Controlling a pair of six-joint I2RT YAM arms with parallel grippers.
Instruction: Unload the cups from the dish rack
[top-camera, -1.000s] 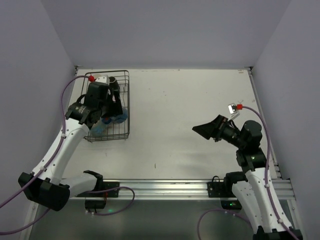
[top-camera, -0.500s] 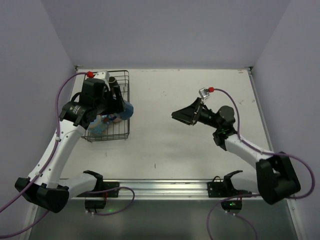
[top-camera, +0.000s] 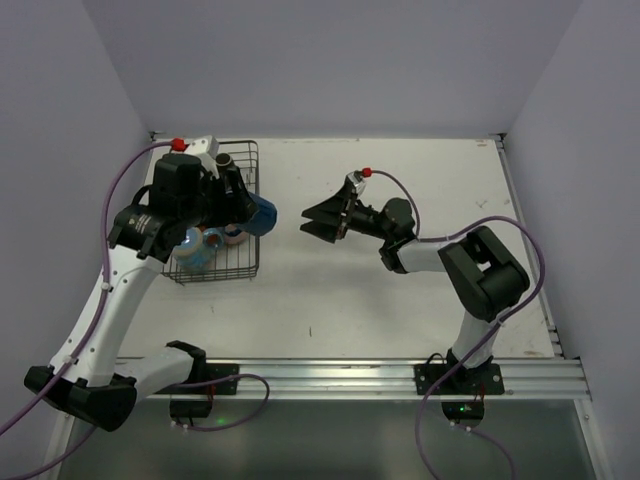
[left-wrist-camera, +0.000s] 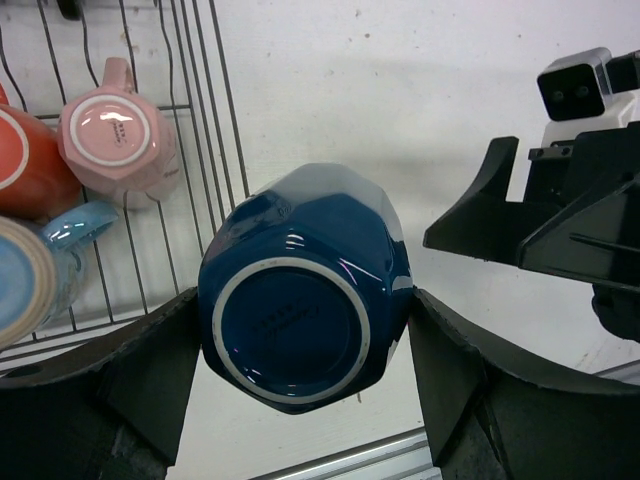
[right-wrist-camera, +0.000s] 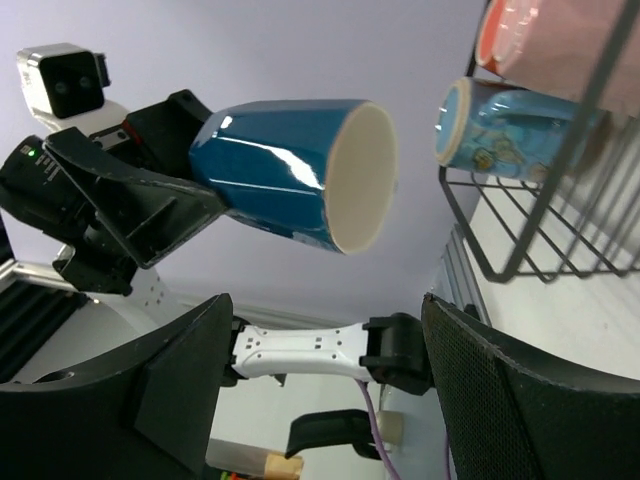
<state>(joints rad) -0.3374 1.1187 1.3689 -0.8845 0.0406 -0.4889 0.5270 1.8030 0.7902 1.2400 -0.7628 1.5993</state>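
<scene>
We are mid-transfer on one cup: the left gripper (top-camera: 248, 208) grips the blue mug (left-wrist-camera: 305, 290) across its body, raised above the dish rack (top-camera: 256, 250) at its right wall, mouth turned toward the right gripper (top-camera: 312, 228), whose fingers stand wide and empty, near the mug but apart from it. We judge that a handover or a set-down on the table (top-camera: 400, 300) comes next (either calls for steering clear of the wire). The pink mug (left-wrist-camera: 115, 140), orange-red mug (left-wrist-camera: 25, 165) and light blue mug (left-wrist-camera: 30, 275) sit in the rack, not yet unloaded.
</scene>
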